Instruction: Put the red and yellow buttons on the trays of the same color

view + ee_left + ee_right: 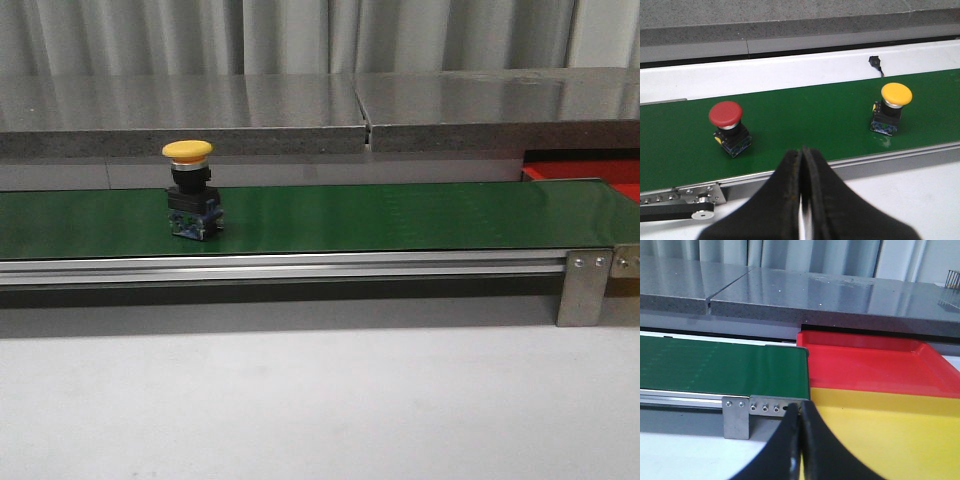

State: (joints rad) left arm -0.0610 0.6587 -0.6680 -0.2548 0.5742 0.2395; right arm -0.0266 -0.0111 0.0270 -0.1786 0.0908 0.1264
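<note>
Front view first: a yellow button (188, 150) stands upright on the green belt (400, 215), toward the left end of the bench. Its cap sits on a black body with a bluish block at the bottom. Way over at the right end, a bit of the red tray (585, 172) pokes out behind the belt. No grippers show here.

Left wrist view: now there are two buttons on the belt, both upright and well apart. The red button (726, 114) is close to the belt's end roller, and the yellow one (896, 94) is further along. The left gripper (802, 165) hangs over the near rail of the belt, between the two, its black fingers (785, 190) pressed together with nothing in them.

Right wrist view: the red tray (875, 365) sits right off the end of the belt (720, 362), and a yellow tray (900, 435) butts against its near side. Both look bare inside, as far as I can see. The right gripper (801, 415) is clenched too, holding nothing, hovering by the belt's end bracket (737, 412) and the yellow tray's edge.
</note>
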